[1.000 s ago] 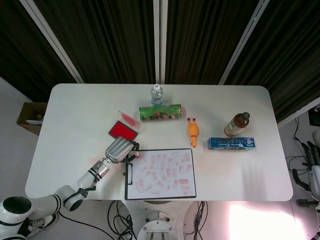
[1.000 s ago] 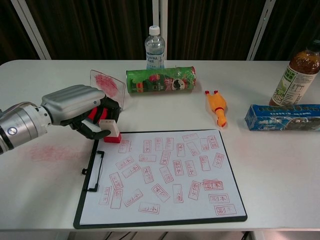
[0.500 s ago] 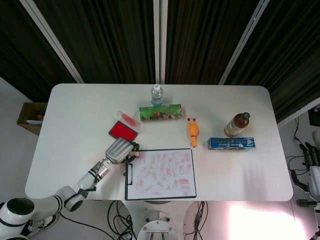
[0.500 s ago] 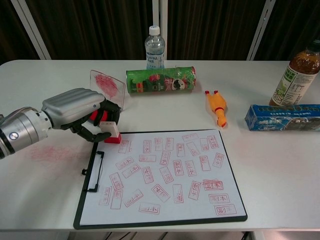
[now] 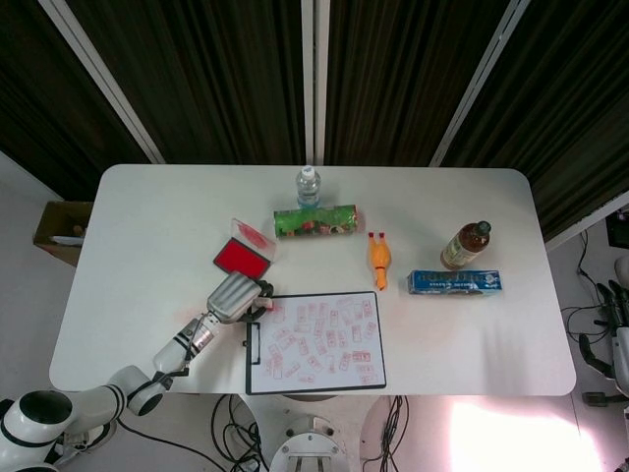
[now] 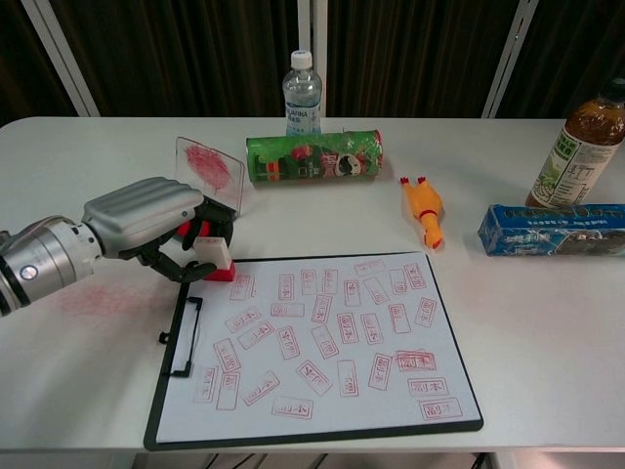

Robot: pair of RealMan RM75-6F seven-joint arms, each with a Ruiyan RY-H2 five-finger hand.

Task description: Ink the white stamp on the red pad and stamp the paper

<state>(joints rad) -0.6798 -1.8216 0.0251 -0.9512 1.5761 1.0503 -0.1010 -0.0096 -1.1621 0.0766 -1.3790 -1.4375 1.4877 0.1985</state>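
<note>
White stamp (image 6: 216, 256) in left hand (image 6: 156, 221), at paper's (image 6: 322, 337) corner.

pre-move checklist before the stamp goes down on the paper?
1. Left hand grips white stamp: ok.
2. Stamp over paper: ok, it sits over the sheet's top-left corner.
3. Stamp face inked: cannot tell, face hidden.
4. Free spot on paper: ok, gaps between prints near the clip side.
5. Right hand clear of the table: ok.
</note>
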